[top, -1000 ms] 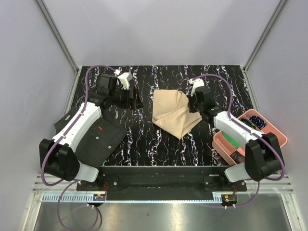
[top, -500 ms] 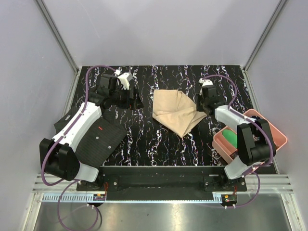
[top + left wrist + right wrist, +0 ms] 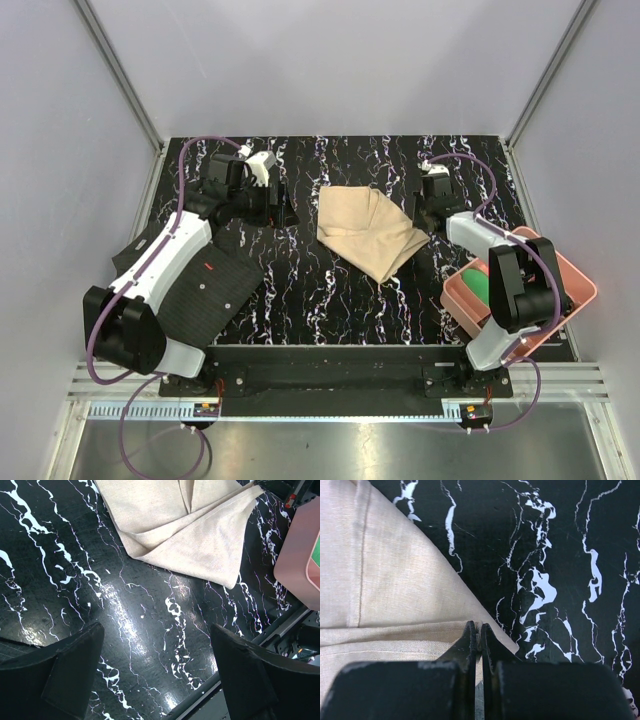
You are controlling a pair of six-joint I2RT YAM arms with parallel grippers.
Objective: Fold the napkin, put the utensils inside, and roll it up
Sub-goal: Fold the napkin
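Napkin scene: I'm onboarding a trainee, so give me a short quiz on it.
1. True or false: the left gripper is closed on the napkin.
2. What does the right gripper pinch? A the napkin's corner; B a cup; C a sponge.
3. Fill in: the pink tray sits on the robot's ___ side.
Key: 1 false; 2 A; 3 right.
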